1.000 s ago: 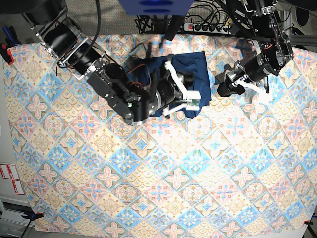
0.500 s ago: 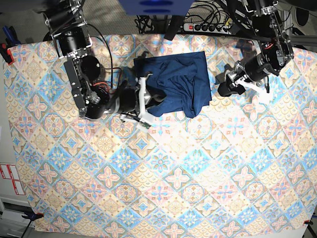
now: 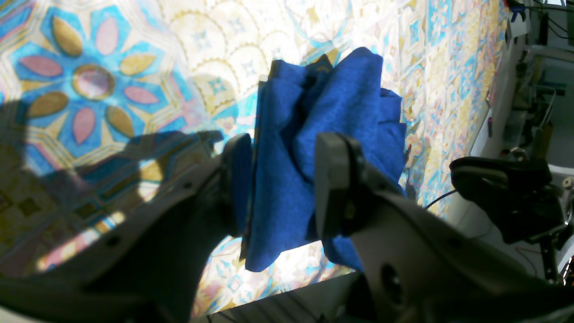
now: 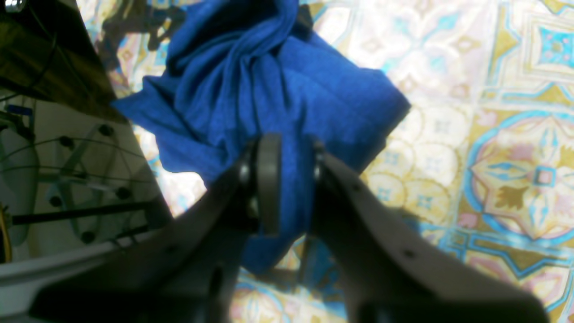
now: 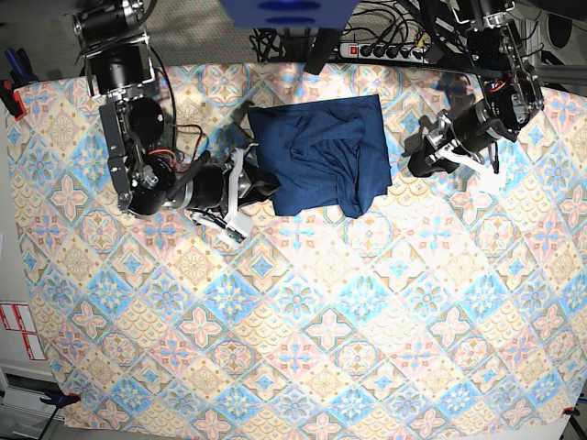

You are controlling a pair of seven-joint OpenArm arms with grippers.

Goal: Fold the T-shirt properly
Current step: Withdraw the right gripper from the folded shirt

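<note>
The shirt (image 5: 321,156) lies at the far middle of the tabletop (image 5: 303,348), a dark blue, roughly square bundle with rumpled folds running across its top, resting on the tile-patterned cloth that covers the whole surface. The right arm's fingers (image 5: 246,189) sit just at the near-left edge of the shirt, pointing into it. From that arm's own camera the fingers (image 4: 291,172) stand only a narrow way apart with blue fabric (image 4: 269,89) showing in the gap between them, but I cannot tell whether they have pinched it or the cloth simply lies behind them. The left arm's fingers (image 5: 424,158) hang near the shirt's other side, a little clear of its edge. In its own camera the fingers (image 3: 278,179) are partway apart with nothing between them, and the blue bundle (image 3: 332,112) is only seen beyond, through the gap. Their shadow falls on the cloth beside it. Behind the far edge of the tabletop a power strip (image 5: 385,50) lies among a tangle of cables.
</note>
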